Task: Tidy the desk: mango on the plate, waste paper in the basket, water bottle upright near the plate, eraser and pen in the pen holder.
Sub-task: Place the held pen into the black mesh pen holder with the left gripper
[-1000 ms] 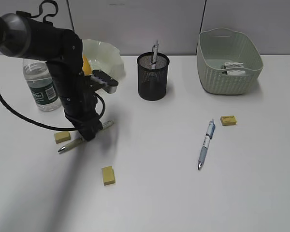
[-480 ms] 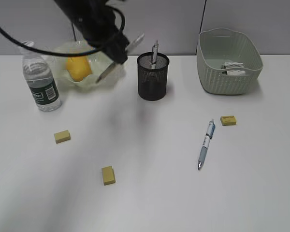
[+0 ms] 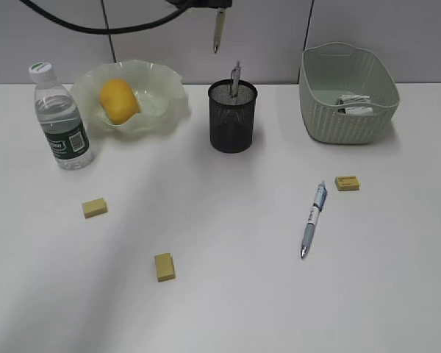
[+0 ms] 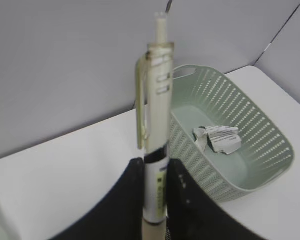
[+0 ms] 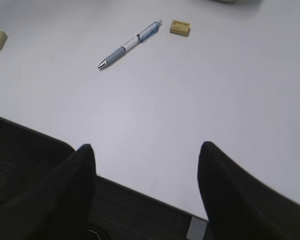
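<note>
Your left gripper (image 4: 154, 192) clamps a cream pen (image 4: 156, 130), hanging tip-down above the pen holder (image 3: 233, 116). Your right gripper (image 5: 145, 172) gapes wide, empty, over the desk (image 5: 200, 110).

From my station I see the water bottle (image 3: 60, 118) standing at the far left of the surface (image 3: 228, 294), with the plate (image 3: 162, 99) just to its right and the mango (image 3: 118, 100) in it. The pen holder (image 3: 233, 118) sits right of the plate, one pen (image 3: 236, 78) standing in it. A second pen (image 3: 219, 29) hangs tip-down above the holder, clamped in the left arm's jaws. The basket (image 3: 348, 92) is at the far right, the waste paper (image 3: 353, 104) inside it. Nearer me, a third pen (image 3: 314, 218) lies right of centre, one eraser (image 3: 347, 183) just beyond it to the right. Two more erasers lie on the left: one (image 3: 95, 208) in front of the bottle, another (image 3: 165, 267) nearer still.
</note>
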Motion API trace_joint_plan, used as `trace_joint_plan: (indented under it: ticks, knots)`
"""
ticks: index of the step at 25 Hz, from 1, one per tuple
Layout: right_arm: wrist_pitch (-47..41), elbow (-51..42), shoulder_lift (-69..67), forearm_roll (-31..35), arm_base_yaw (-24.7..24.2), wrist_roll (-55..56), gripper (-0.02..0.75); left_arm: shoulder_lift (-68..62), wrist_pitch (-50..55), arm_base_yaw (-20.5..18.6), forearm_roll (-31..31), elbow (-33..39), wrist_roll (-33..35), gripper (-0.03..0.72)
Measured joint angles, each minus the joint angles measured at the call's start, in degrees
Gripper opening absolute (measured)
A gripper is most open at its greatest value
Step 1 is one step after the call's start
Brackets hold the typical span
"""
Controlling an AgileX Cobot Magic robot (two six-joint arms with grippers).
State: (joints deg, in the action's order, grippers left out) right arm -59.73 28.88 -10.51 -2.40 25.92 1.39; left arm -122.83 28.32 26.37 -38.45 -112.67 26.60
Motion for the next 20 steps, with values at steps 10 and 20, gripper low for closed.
trace_joint_plan:
  ticks: [10,20]
  knots:
    - [0.0,0.0,0.0,0.0,0.0,0.0,0.510,-9.0,-8.1,1.5,-3.4,0.0,0.0,0.112]
    - [0.0,0.0,0.0,0.0,0.0,0.1,0.510,-11.0,-8.4,2.0,-3.3,0.0,0.0,0.268]
